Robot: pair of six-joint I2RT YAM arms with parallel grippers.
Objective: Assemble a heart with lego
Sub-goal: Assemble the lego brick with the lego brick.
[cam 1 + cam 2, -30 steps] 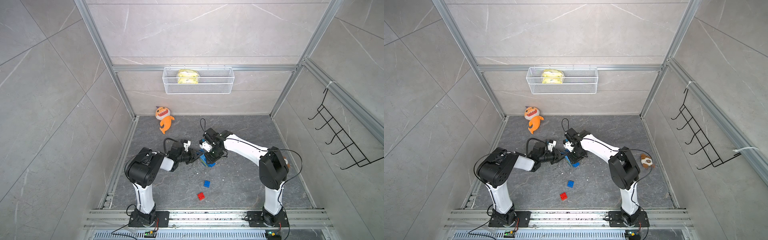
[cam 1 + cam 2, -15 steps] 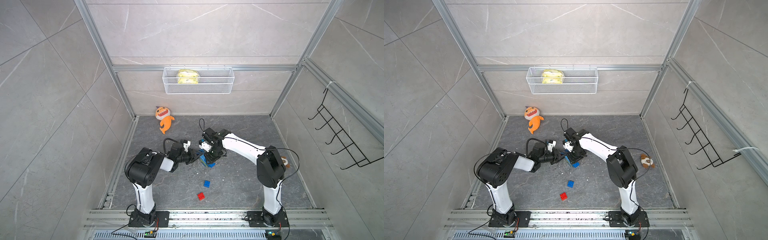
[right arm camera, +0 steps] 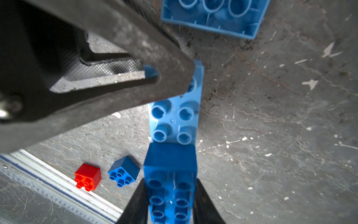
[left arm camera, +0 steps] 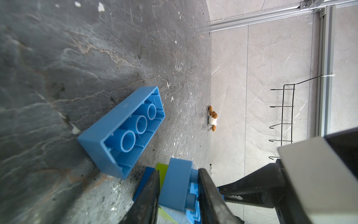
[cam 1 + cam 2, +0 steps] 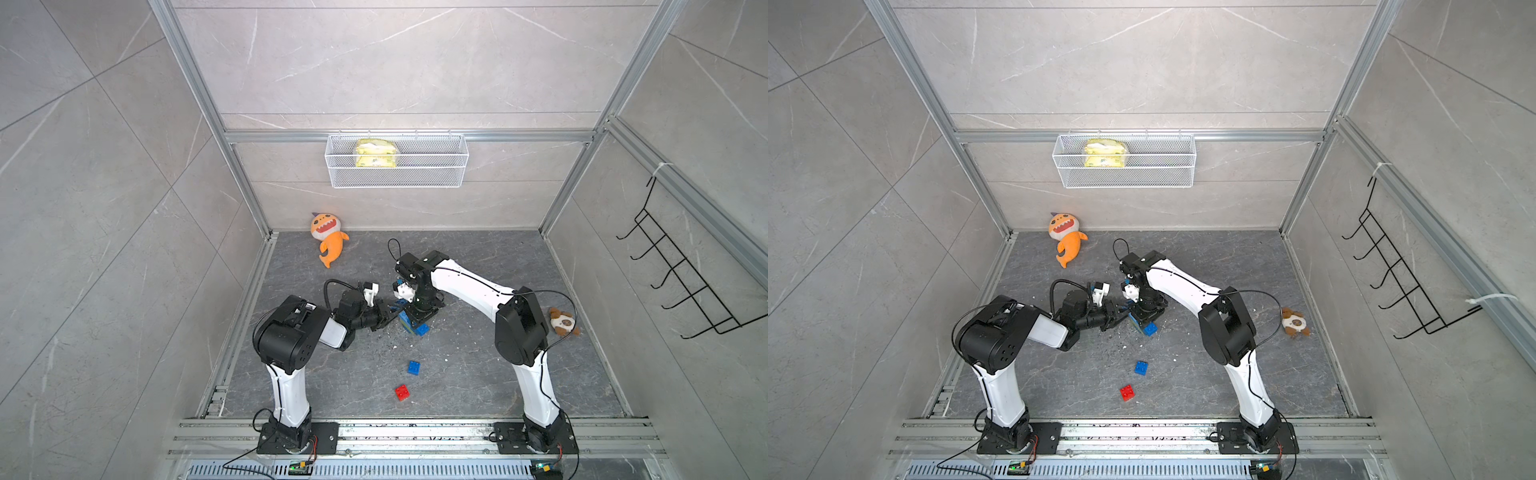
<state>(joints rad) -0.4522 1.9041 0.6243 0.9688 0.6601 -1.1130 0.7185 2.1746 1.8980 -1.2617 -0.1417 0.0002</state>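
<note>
The heart (image 5: 417, 326), a partly joined cluster of blue lego with a lime-green brick (image 4: 161, 171), stands on the floor mid-scene in both top views. My left gripper (image 4: 178, 174) is shut on a blue brick (image 4: 177, 191) at one end of it. My right gripper (image 3: 170, 182) is shut on a darker blue long brick (image 3: 170, 164) stacked on a lighter blue one (image 3: 175, 118). The two grippers meet at the cluster (image 5: 1144, 322). A loose long blue brick (image 4: 124, 130) lies studs-down beside it. A small blue square (image 5: 413, 368) and a red square (image 5: 402, 392) lie nearer the front rail.
An orange plush fish (image 5: 328, 239) lies at the back left of the floor. A small brown plush (image 5: 562, 322) sits near the right wall. A white wire basket (image 5: 397, 183) hangs on the back wall and a black hook rack (image 5: 681, 282) on the right wall.
</note>
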